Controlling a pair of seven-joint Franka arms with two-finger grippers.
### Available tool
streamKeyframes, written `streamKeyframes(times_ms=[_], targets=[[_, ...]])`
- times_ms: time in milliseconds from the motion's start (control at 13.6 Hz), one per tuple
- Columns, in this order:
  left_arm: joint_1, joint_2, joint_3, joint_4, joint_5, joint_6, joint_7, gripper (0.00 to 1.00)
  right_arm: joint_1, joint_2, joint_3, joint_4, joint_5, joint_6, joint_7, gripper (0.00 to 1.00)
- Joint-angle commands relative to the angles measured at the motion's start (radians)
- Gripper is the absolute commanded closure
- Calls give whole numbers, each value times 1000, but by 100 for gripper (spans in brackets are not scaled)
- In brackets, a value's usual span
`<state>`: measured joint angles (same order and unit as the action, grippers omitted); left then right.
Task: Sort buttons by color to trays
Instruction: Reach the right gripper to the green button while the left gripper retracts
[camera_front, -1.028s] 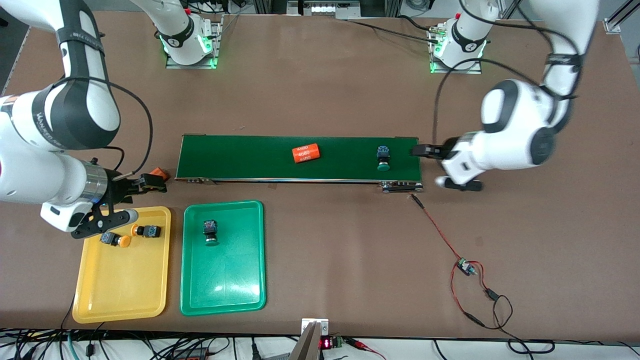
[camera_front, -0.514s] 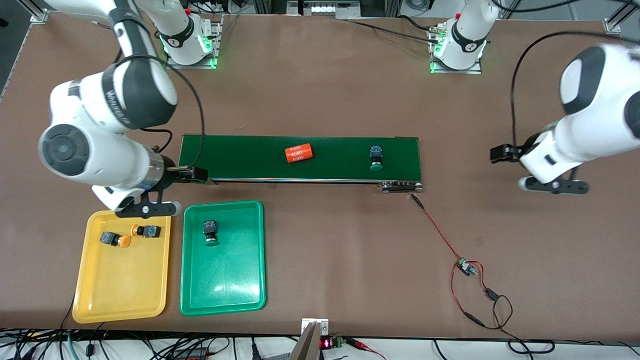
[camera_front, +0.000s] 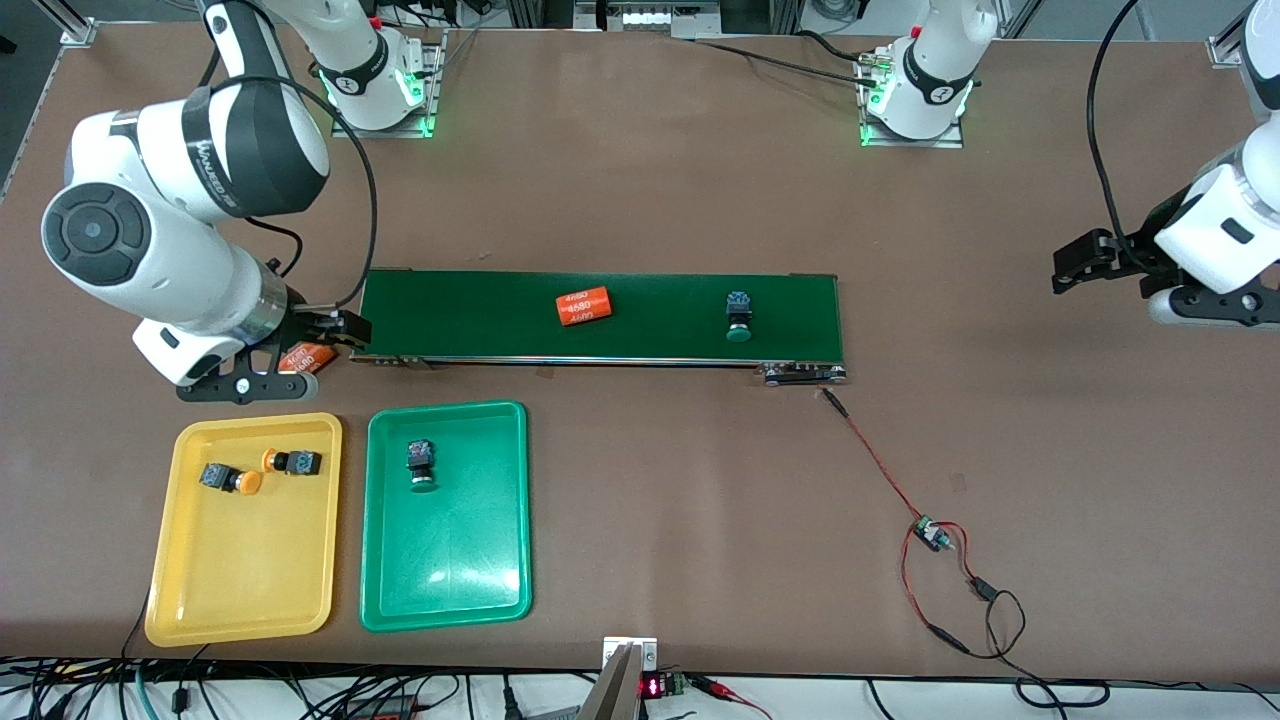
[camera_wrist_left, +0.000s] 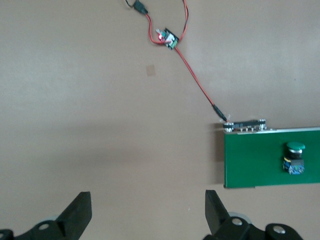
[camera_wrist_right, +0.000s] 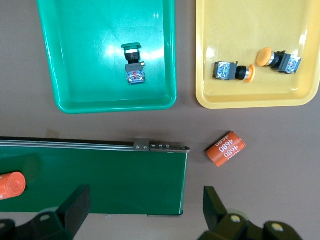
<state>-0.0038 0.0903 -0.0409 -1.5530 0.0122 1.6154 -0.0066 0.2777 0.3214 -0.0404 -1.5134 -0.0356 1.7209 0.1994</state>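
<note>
Two yellow-orange buttons lie in the yellow tray. One green button lies in the green tray. Another green button lies on the dark green conveyor belt, toward the left arm's end. My right gripper hangs open and holds nothing over the belt's end by the trays; its wrist view shows the belt's corner between the fingers. My left gripper is open over bare table past the belt's end at the left arm's side, and its wrist view shows the green button farther off.
An orange cylinder with white numbers lies on the belt. Another orange cylinder lies on the table beside the belt's end, partly under my right hand. A red wire with a small circuit board trails from the belt's end toward the front camera.
My right arm swung from over the yellow tray to the belt's end. My left arm pulled away from the belt toward the table's end. The cylinder and green button on the belt moved toward the right arm's end.
</note>
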Motion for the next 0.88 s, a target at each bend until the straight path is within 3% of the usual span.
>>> streamKeyframes(times_ms=[0, 808], targets=[[2, -96, 4, -117, 40, 38, 39, 0, -3, -21, 11, -30, -47, -4, 3, 0], [2, -83, -11, -85, 51, 24, 34, 0, 31, -13, 14, 9, -7, -61, 35, 0]])
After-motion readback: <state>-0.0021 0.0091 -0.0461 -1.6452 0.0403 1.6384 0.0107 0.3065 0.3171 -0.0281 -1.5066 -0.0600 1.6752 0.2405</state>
